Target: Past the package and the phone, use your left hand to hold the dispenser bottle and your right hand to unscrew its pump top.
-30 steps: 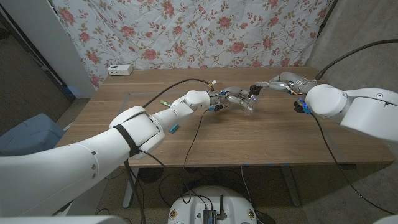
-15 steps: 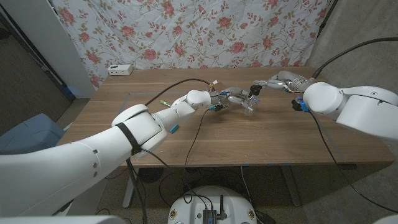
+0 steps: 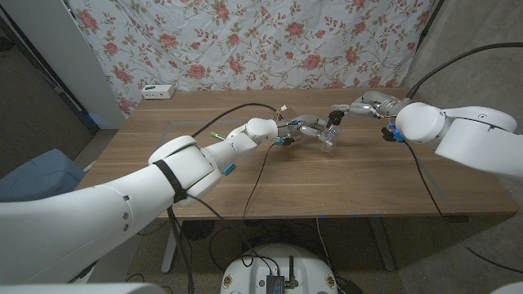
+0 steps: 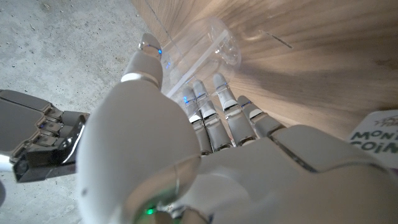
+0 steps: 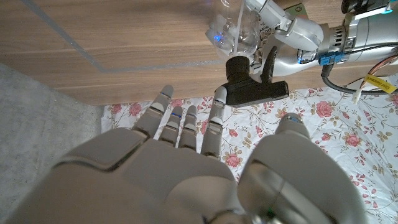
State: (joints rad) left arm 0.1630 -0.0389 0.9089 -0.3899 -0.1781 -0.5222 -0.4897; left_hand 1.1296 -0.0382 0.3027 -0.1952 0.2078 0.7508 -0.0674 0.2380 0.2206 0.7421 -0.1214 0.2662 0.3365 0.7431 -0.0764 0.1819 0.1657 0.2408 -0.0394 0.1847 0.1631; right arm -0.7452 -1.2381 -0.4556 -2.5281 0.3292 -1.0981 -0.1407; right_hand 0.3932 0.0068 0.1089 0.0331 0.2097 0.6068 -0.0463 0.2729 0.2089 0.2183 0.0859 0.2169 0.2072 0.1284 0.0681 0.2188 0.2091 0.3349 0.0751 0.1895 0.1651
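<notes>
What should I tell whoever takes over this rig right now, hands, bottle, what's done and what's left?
Left hand: holds the clear dispenser bottle upright at the middle of the table, fingers wrapped around its body.
Right hand: at the black pump top, fingers spread open just short of it; I cannot tell if any touches.
Done: bottle secured by the left hand.
Left: grip the pump top with the right hand, unscrew it and lift it off. The top appears still seated on the bottle neck.
</notes>
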